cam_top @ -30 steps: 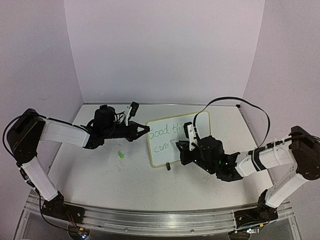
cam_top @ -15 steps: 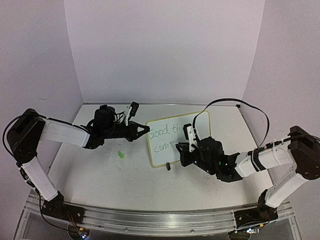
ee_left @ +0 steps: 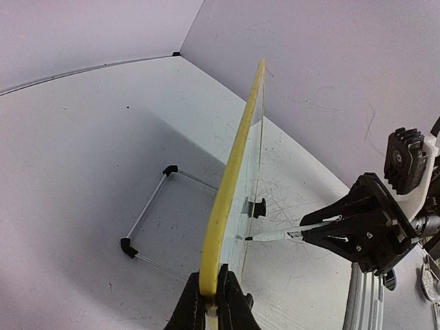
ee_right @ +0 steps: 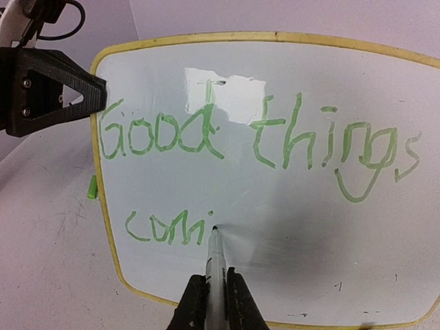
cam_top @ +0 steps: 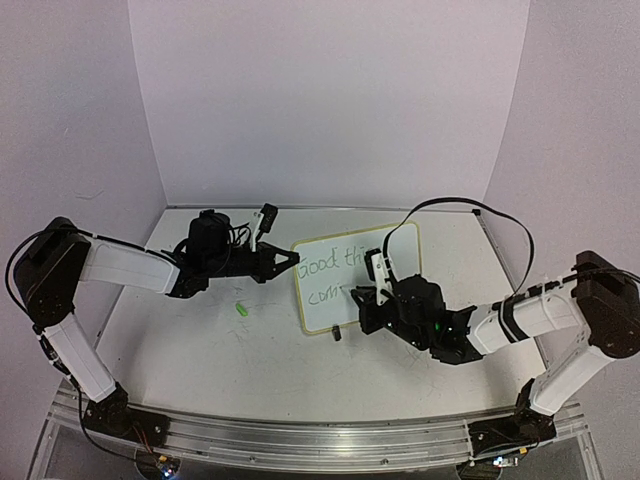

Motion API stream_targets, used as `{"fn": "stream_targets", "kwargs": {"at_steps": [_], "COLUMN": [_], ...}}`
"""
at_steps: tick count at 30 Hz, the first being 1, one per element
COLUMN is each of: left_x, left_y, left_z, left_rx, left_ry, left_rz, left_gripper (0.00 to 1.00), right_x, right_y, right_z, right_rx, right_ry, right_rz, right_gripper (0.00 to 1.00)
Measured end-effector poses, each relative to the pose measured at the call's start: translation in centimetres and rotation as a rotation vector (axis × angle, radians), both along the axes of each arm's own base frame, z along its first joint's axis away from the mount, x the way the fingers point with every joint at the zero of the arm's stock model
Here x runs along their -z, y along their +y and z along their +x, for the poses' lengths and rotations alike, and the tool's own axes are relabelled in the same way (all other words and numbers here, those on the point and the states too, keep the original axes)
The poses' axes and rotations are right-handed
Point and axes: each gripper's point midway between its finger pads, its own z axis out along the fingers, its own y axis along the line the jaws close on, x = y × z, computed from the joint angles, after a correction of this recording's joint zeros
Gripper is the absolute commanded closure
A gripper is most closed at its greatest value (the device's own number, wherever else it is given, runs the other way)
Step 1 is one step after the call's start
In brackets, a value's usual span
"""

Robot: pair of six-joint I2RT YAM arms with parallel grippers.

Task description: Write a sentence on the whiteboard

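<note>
**Ahead of the right gripper: green lettering reaches "comi"**

Just beyond the right gripper (ee_right: pixel 215 287), the sentence (ee_right: pixel 269 125) runs in green across the whiteboard (ee_right: pixel 309 227): "Good things" on the upper line, "comi" on the line below. The whiteboard stands propped up on the table (cam_top: pixel 200 350), between the two grippers; the right gripper's fingers are pressed onto a pen (ee_right: pixel 216 254), whose tip touches the board just right of the "i"; the left gripper (ee_left: pixel 213 292) pinches the yellow rim (ee_left: pixel 230 185) at the edge nearest "Good", fingers clamped on it; past that gripper, behind the board, a wire stand (ee_left: pixel 148 206) with black feet rests on the table; a small green cap (cam_top: pixel 242 310) lies near the left gripper, on the side toward the arm bases.
</note>
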Motion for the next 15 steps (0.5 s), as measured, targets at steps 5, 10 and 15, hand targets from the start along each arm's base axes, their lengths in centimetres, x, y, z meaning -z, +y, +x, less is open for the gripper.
{"fn": "stream_targets", "kwargs": {"at_steps": [5, 10, 15], "left_x": [0.01, 0.01, 0.02], "left_y": [0.0, 0.01, 0.02], "left_z": [0.0, 0.01, 0.01], "left_rx": [0.0, 0.0, 0.0], "left_ry": [0.0, 0.0, 0.001], "left_rz": [0.0, 0.0, 0.001], "left_gripper": [1.0, 1.0, 1.0], "right_x": [0.01, 0.12, 0.32], "right_y": [-0.02, -0.2, -0.28], "right_z": [0.15, 0.24, 0.21], "right_rx": [0.008, 0.019, 0.023], "right_ry": [-0.002, -0.002, 0.007], "right_rz": [-0.003, -0.009, -0.009], "right_gripper": [1.0, 1.0, 1.0]}}
